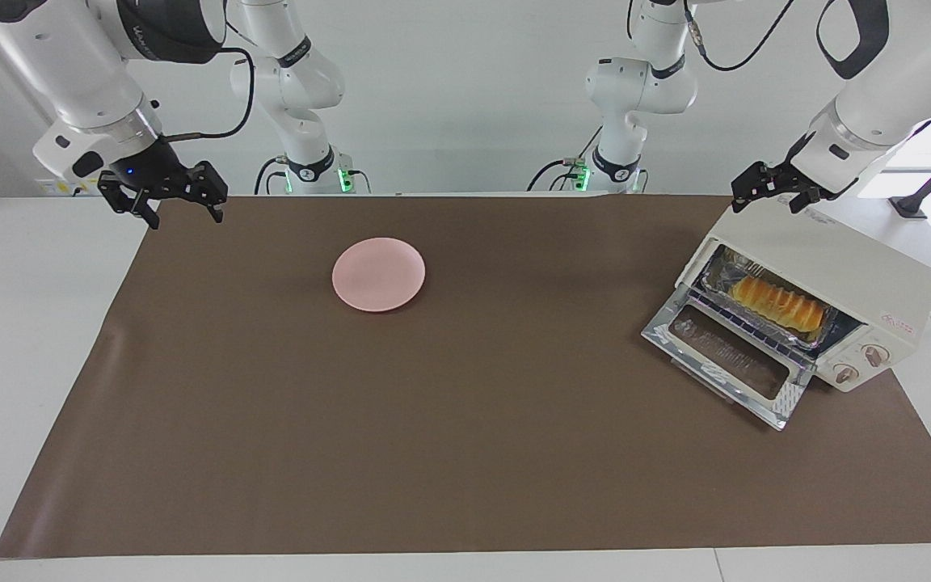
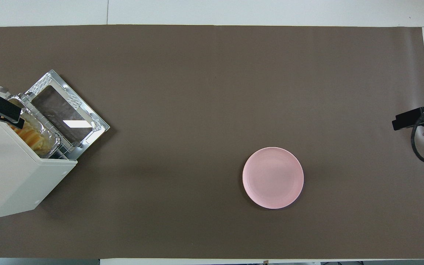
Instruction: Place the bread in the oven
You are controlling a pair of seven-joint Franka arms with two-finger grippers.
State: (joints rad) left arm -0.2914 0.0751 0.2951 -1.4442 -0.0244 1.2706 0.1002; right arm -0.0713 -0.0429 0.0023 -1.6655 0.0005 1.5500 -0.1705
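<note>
Near the middle of the brown mat's short edge at the right arm's end, the right gripper (image 1: pixel 165 200) hangs in the air with its fingers apart and holds nothing; this arm waits. Near the middle of the opposite short edge, the left gripper (image 1: pixel 773 192) is above the top of the oven (image 1: pixel 845 279), also with fingers spread and empty. The pink plate (image 1: pixel 378 274) lies on the mat, closer to the right arm's end. The oven stands turned at an angle at the left arm's end, and its glass door (image 1: pixel 728 364) is folded down open. Inside it, on the wire rack, sits the foil tray (image 1: pixel 724 267) with the bread (image 1: pixel 781 301) in it. The long axis of the bread runs parallel to the oven's front opening.
</note>
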